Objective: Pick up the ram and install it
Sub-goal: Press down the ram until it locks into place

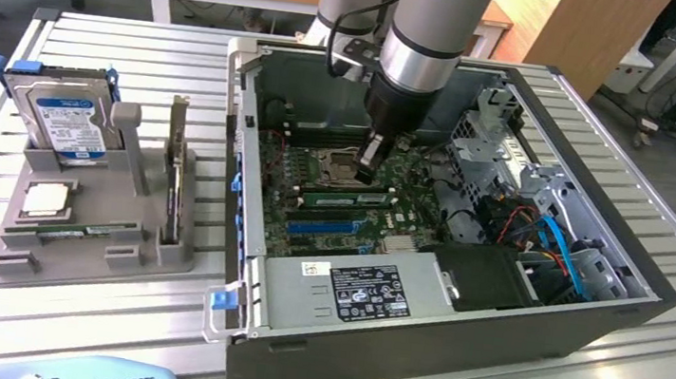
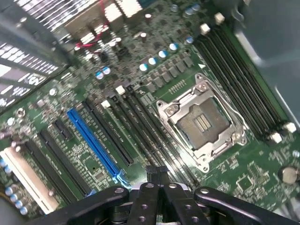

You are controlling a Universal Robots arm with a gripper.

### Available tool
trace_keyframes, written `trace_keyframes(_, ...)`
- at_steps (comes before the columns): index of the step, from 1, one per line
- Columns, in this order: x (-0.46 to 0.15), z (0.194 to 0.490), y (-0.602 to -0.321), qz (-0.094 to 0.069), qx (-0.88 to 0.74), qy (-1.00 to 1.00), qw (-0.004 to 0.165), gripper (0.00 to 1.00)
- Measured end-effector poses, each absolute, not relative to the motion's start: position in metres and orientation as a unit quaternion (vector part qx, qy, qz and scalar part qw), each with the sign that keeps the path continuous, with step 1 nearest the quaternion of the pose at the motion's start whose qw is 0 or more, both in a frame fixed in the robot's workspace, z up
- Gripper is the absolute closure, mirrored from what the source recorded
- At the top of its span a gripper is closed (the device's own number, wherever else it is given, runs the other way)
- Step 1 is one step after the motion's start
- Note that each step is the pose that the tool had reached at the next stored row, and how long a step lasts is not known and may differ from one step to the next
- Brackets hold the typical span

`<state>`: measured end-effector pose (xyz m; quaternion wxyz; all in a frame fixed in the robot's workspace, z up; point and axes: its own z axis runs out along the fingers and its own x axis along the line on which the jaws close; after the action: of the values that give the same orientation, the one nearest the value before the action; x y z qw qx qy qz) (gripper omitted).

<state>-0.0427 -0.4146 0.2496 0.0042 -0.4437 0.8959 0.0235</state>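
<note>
One ram (image 1: 66, 230), a thin green stick, lies in the front groove of the grey holder (image 1: 17, 268) at the exterior view's left. My gripper (image 1: 369, 176) reaches down into the open computer case (image 1: 422, 352), its tips just over the memory slots beside the empty processor socket (image 1: 315, 163). A green strip (image 1: 344, 193) that looks like a second ram sits in those slots under the tips. In the wrist view my gripper (image 2: 157, 169) is shut, with no stick visible between the fingers, above the dark slots (image 2: 140, 124) next to the socket (image 2: 201, 123).
The holder also carries a blue-labelled hard drive (image 1: 66, 116), a square silver processor (image 1: 46, 199) and an upright card (image 1: 171, 180). Inside the case are a blue expansion slot (image 2: 93, 140), a power supply (image 1: 352, 292), drive cages and cables (image 1: 561, 244). The case walls stand close around the arm.
</note>
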Motion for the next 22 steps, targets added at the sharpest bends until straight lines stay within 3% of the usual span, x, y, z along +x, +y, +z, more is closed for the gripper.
trace_keyframes(22, -0.0427, 0.2493, -0.4146, 0.022, -0.257, 0.966, 0.009, 0.9)
